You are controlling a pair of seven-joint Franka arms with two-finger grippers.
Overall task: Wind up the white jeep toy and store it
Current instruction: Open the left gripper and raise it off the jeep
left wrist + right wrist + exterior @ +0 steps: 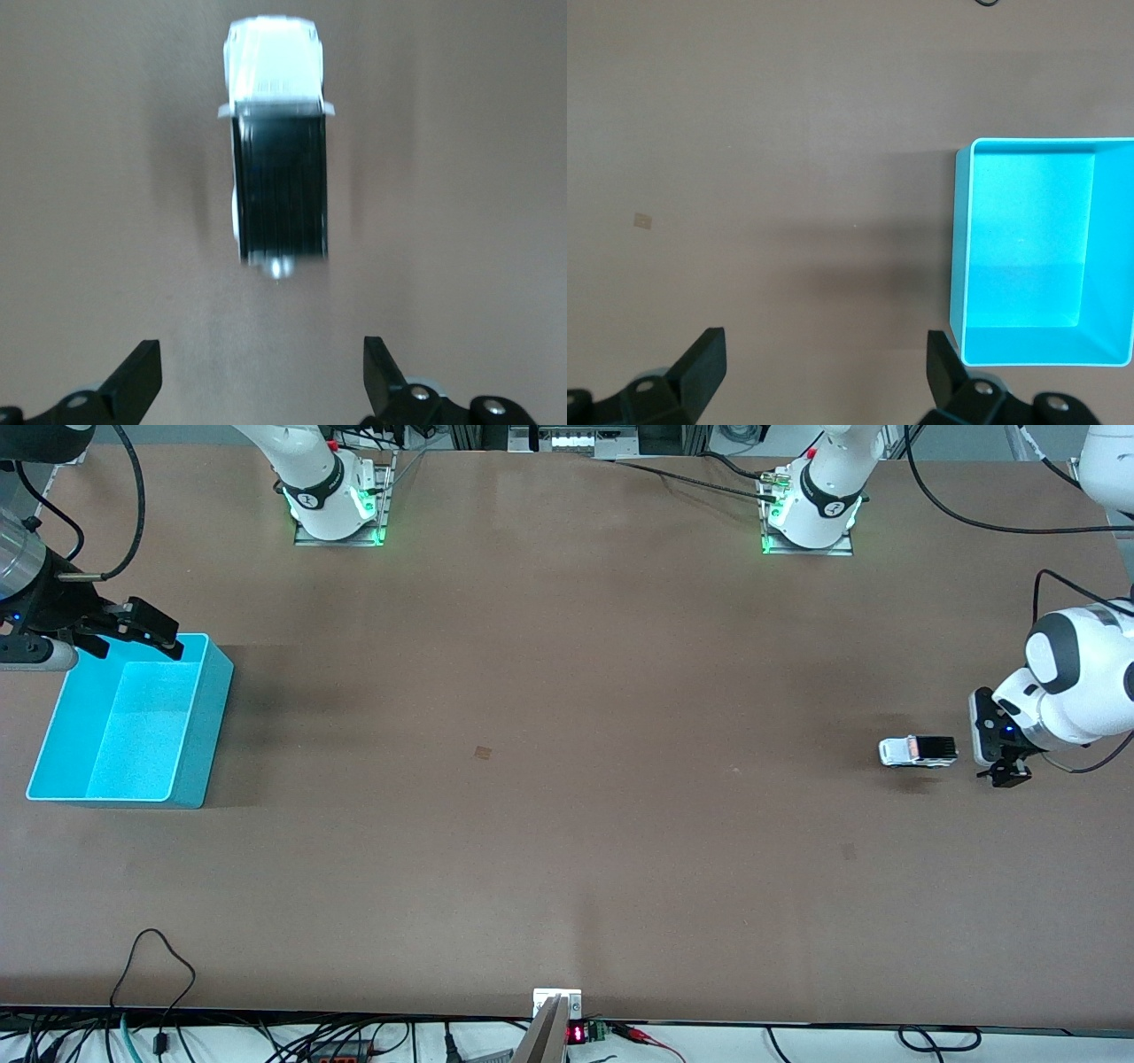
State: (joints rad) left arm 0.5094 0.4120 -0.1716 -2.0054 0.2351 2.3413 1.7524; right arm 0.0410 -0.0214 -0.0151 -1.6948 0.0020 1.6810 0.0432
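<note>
Brown tabletop (567, 779) carries a cyan bin (199, 731) at the right arm's end. Right gripper (146, 631) hangs over the bin's rim, fingers apart. Left gripper (1001, 771), fingers apart, sits low just beside the white jeep toy (918, 751), toward the left arm's end.

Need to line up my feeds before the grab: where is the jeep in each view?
Front view: jeep on the table at the left arm's end, beside the open left gripper.
Left wrist view: jeep centred, ahead of the open fingers.
Right wrist view: not in it; only the bin.
Shared landmark: the jeep's black roof panel.
</note>
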